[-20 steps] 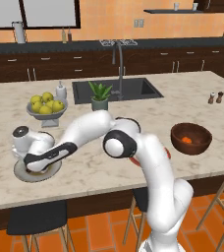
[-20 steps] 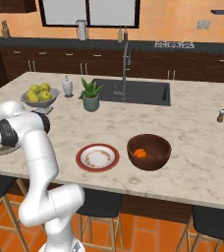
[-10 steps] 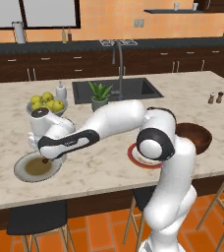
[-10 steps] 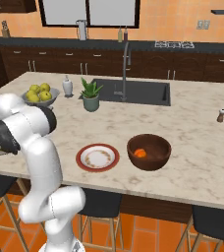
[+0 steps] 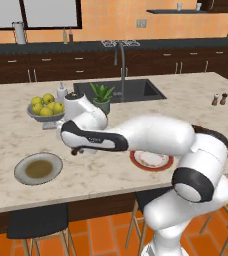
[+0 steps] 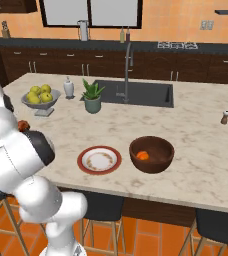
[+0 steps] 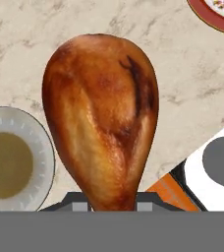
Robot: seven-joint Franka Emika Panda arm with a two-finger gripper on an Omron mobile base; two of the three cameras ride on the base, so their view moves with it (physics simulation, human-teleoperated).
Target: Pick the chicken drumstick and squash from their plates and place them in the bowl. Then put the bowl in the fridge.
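The gripper (image 5: 76, 150) clasps the chicken drumstick (image 7: 101, 118), golden-brown and glossy, plump end forward, above the worktop (image 5: 6, 135) beside the grey-green plate (image 5: 38, 168). Half a second ago it was lower, over that plate.

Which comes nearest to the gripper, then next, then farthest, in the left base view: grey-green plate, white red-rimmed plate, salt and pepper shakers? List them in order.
From the gripper, shut on the chicken drumstick:
1. Grey-green plate, just below and to its left on the counter.
2. White red-rimmed plate, to its right, partly behind the arm.
3. Salt and pepper shakers, far right of the counter.
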